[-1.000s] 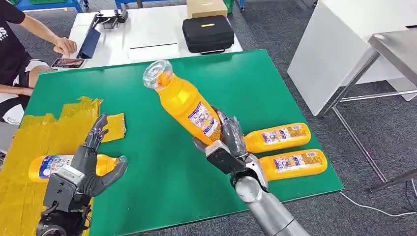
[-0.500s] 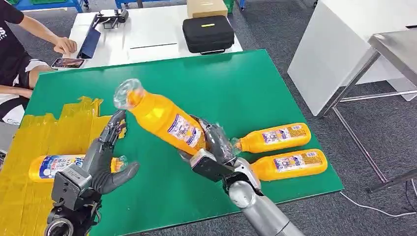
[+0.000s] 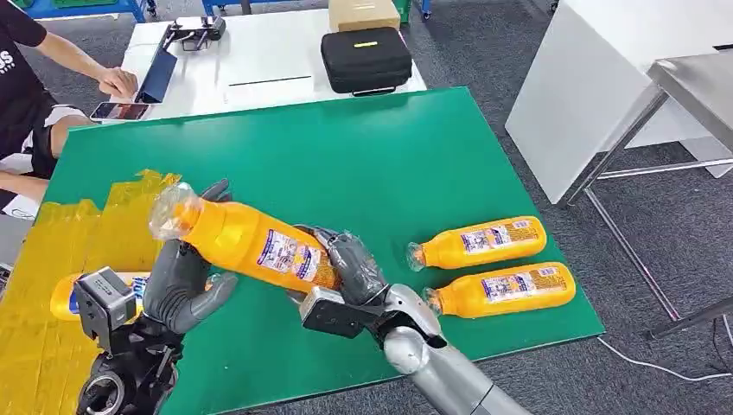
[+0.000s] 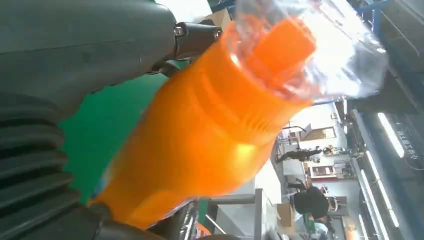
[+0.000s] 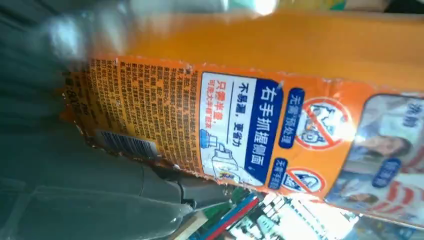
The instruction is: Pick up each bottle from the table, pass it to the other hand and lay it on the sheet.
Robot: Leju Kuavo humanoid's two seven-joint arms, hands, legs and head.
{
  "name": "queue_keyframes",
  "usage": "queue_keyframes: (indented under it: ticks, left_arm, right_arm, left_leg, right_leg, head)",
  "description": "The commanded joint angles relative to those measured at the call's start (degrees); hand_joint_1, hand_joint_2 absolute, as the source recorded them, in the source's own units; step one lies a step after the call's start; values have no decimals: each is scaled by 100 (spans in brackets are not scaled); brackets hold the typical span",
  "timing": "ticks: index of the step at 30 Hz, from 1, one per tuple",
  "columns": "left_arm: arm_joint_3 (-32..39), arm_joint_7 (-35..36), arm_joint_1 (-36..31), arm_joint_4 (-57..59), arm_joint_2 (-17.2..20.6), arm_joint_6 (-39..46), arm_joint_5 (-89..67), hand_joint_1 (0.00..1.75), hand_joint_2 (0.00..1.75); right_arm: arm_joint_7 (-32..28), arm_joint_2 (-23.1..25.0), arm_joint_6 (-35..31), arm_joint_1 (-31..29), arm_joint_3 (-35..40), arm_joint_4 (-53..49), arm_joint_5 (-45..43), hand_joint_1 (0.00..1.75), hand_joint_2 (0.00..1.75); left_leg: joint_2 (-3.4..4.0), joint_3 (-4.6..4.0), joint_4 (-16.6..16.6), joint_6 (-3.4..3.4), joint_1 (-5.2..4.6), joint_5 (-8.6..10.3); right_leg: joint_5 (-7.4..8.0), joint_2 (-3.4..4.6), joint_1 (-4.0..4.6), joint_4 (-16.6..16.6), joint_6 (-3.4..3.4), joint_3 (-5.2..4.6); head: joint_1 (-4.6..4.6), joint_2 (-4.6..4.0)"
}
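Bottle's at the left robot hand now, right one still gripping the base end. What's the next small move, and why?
Probably close the left robot hand around the upper body of the held bottle before the right robot hand lets go. The bottle lies tilted across the left palm with the fingers spread behind it, not visibly wrapped, while the right one grips the label end. Releasing first would likely drop it short of the yellow sheet.

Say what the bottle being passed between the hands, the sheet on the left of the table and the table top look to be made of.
Bottle: likely orange plastic, glossy, with a clear cap showing highlights and a printed paper or film label.
Sheet: seemingly thin yellow film or tape, wrinkled and shiny, with ragged edges.
Table top: a smooth, matte green surface, perhaps a mat or laminate; I cannot tell which.
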Motion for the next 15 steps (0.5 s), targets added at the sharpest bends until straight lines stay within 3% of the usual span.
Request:
queue_keyframes:
  ticks: [1, 15]
  left_arm:
    - [-250, 39, -338, 481, 154, 10, 68, 0, 175]
    - [-392, 155, -403, 692, 93, 51, 106, 0, 175]
  right_arm:
    - [0, -6, -49, -413, 565, 709, 168, 175, 175]
    - [88, -80, -359, -377, 804, 512, 497, 175, 175]
  left_leg:
    - [-2, 46, -11, -9, 0, -10]
    - [-5, 12, -4, -3, 1, -2]
  right_leg:
    - [-12, 27, -3, -13, -13, 48]
    - [-3, 7, 0, -7, -5, 13]
  head:
    - [-2, 0]
    - [-2, 0]
